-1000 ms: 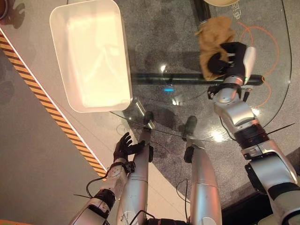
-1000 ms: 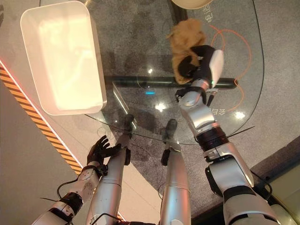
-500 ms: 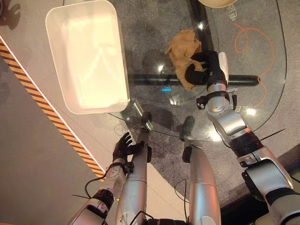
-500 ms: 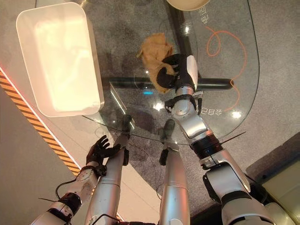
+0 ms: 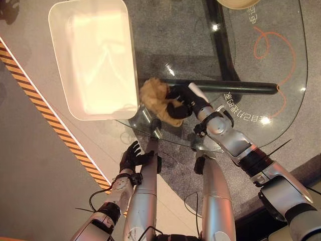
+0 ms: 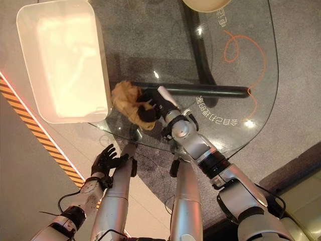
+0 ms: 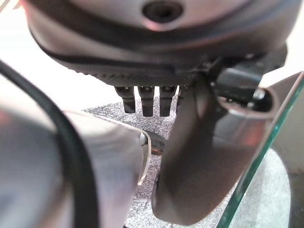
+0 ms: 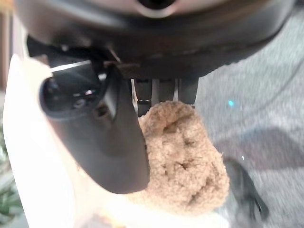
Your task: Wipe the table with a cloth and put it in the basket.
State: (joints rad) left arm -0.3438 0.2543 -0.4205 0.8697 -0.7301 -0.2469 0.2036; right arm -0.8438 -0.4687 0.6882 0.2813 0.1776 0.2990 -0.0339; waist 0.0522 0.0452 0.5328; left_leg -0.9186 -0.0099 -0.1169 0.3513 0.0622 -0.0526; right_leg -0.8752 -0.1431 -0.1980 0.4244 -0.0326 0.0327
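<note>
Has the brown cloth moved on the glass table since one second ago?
Yes. The cloth, held in the right hand, has moved across the glass table toward the white basket, now lying beside its near corner.

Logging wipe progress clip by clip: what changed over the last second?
The right robot hand, shut on the tan cloth, swept it across the glass table from the far right toward the white basket, ending beside its near corner. The left robot hand stayed open below the table edge; the basket did not move.

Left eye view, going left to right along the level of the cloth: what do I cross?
Striped floor tape → white basket → tan cloth → right robot hand → glass table.
</note>
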